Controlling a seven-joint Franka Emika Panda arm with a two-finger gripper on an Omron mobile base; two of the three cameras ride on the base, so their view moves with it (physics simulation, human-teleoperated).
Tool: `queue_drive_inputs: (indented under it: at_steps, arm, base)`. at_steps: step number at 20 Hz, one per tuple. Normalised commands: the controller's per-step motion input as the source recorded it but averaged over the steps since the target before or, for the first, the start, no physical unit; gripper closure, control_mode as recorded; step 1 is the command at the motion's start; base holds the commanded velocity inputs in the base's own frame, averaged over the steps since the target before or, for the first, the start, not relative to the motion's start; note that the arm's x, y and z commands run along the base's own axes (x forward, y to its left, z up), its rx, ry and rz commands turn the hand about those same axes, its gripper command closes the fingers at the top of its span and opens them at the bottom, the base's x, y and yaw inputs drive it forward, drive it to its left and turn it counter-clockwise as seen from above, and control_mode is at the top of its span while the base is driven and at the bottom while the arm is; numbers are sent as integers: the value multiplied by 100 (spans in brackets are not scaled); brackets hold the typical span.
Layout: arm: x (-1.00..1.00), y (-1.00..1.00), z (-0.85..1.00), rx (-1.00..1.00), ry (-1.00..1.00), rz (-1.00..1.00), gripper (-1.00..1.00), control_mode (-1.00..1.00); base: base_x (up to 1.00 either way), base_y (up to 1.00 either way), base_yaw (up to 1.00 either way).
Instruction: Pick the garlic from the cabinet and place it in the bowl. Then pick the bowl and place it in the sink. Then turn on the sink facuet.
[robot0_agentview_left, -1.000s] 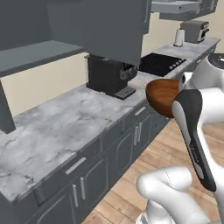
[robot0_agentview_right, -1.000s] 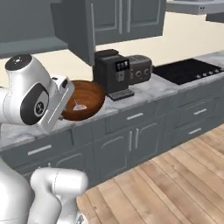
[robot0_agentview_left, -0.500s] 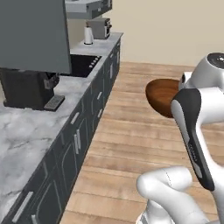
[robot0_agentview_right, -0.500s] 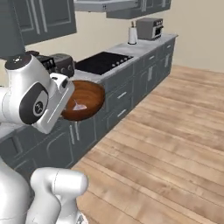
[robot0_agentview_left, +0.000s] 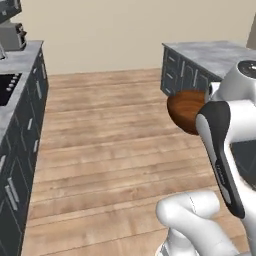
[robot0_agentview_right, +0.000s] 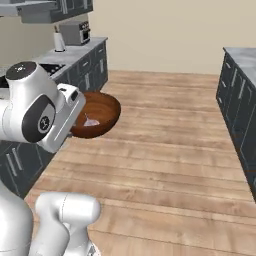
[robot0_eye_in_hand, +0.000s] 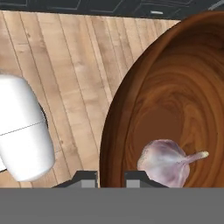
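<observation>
Around you is a wooden plank floor (robot0_agentview_left: 110, 130), running out to a plain beige wall at the far end. On the left side stands a run of dark grey cupboards (robot0_agentview_right: 85, 67) under a grey marble counter (robot0_agentview_left: 17, 57), with a black hob (robot0_agentview_left: 7, 87) set into the top and a toaster (robot0_agentview_right: 75, 32) at the far end; a paper towel roll (robot0_agentview_right: 59, 42) stands just beside the toaster. On the right side a second block of dark cupboards (robot0_agentview_left: 187, 75) carries its own marble top (robot0_agentview_right: 242, 56).

The white arm (robot0_agentview_right: 37, 112) is raised in front of the base, and it carries the bowl (robot0_agentview_right: 97, 115) in the air above the floor, apart from both counters. In the left base view you see the bowl (robot0_agentview_left: 186, 110) from its outer side, partly hidden behind the arm's dark-striped link.

In the hand view the gripper (robot0_eye_in_hand: 111, 178) straddles the bowl's rim (robot0_eye_in_hand: 107, 144): one finger sits outside the wall and the other inside, with the rim running down between them. The fingers are set close together, clamped on that wooden edge.

The garlic (robot0_eye_in_hand: 168, 162) lies inside the bowl near the gripped edge, a pale purplish bulb on its side with its stem pointing away from the fingers. You can also pick it out as a pale patch (robot0_agentview_right: 91, 121) in the right base view.
</observation>
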Motion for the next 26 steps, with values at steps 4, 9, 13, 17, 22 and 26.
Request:
queue_drive_inputs:
  at_steps: [4,9,13,17,22,26]
  arm:
    - [0,0,0,0,0,0,100,100]
    - [0,0,0,0,0,0,100,100]
    - [0,0,0,0,0,0,100,100]
    - [0,0,0,0,0,0,100,100]
    - [0,0,0,0,0,0,100,100]
    - [0,0,0,0,0,0,100,100]
  base:
    - [50,-35,-65]
    - [57,-13,-66]
    - [71,0,-66]
    - [97,19,-62]
    - [100,31,-56]
    - [100,38,-52]
